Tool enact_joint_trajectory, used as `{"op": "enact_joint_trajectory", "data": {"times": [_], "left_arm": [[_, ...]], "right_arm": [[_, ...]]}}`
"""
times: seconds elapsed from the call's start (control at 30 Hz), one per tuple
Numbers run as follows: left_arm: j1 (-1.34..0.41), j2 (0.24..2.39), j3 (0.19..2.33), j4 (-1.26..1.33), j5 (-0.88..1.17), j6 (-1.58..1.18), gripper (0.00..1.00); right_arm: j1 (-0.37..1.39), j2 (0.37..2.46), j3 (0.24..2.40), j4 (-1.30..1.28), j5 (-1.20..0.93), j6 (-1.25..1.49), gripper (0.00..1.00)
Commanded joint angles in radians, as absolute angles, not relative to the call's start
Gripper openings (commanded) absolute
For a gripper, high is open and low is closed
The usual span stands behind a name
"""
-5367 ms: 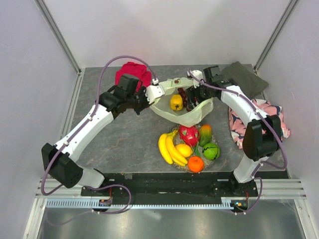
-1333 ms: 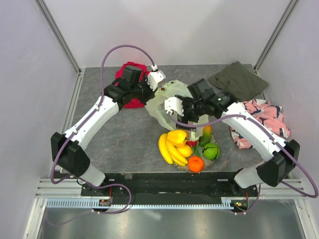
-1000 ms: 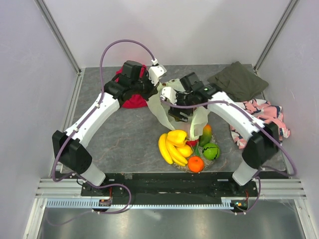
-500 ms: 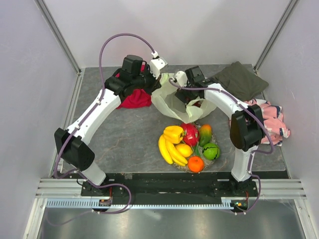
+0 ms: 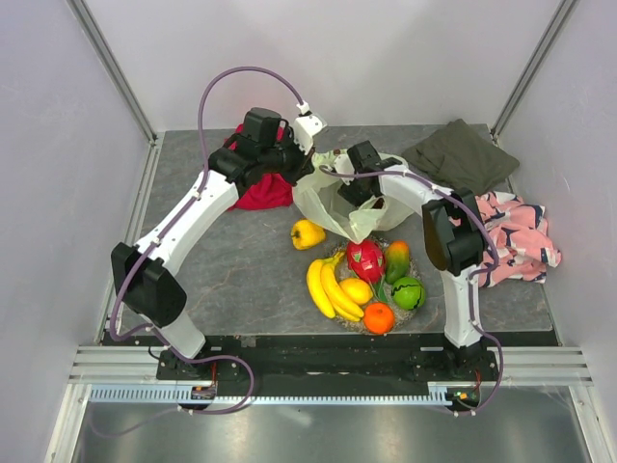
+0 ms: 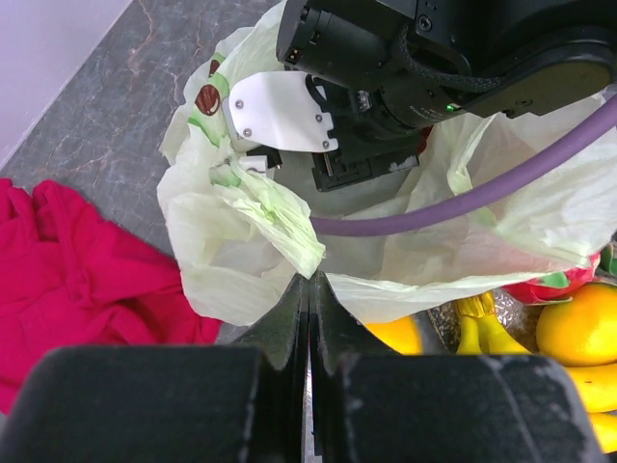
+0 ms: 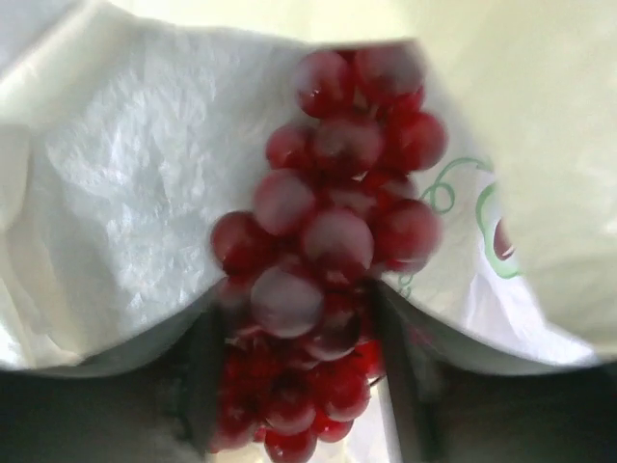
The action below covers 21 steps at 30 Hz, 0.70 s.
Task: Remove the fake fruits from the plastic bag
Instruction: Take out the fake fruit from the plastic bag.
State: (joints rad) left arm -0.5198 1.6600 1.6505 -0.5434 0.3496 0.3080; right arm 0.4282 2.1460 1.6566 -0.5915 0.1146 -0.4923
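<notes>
The pale yellow-green plastic bag (image 5: 339,207) lies open behind the dish of fake fruits. My left gripper (image 5: 310,172) is shut on the bag's rim (image 6: 289,227), its fingertips (image 6: 299,294) pinching a fold. My right gripper (image 5: 364,193) reaches into the bag. In the right wrist view its blurred fingers (image 7: 397,371) flank the dark red grapes (image 7: 318,260) and press on the bunch. The bananas (image 5: 326,287), dragon fruit (image 5: 365,260), mango (image 5: 396,258), melon (image 5: 408,292), lemon (image 5: 357,289) and orange (image 5: 379,317) sit on the dish. A yellow fruit (image 5: 307,233) lies on the table left of them.
A red cloth (image 5: 258,188) lies under the left arm, beside the bag. An olive cloth (image 5: 463,154) is at the back right. A pink patterned cloth (image 5: 516,236) is at the right edge. The round dish (image 5: 355,324) is close to the near edge.
The right gripper went down into the bag and now has the grapes between its fingers. The yellow fruit moved from the dish's edge onto the table at the left.
</notes>
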Motion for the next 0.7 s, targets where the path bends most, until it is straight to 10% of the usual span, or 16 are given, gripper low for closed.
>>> {"op": "enact_joint_trajectory", "data": {"times": [0.0, 0.17, 0.67], "left_arm": [[-0.528, 1.67, 1.68, -0.511, 0.376, 0.272, 0.02], [-0.529, 1.69, 1.703, -0.5, 0.373, 0.242, 0.01], [-0.499, 1.747, 1.787, -0.434, 0.216, 0.086, 0.02]], "right_arm": [[0.423, 2.112, 1.69, -0.611, 0.077, -0.495, 0.43], [0.422, 2.008, 1.693, -0.615, -0.041, -0.508, 0.01], [0.423, 1.672, 1.732, -0.785, -0.486, -0.463, 0.0]]}}
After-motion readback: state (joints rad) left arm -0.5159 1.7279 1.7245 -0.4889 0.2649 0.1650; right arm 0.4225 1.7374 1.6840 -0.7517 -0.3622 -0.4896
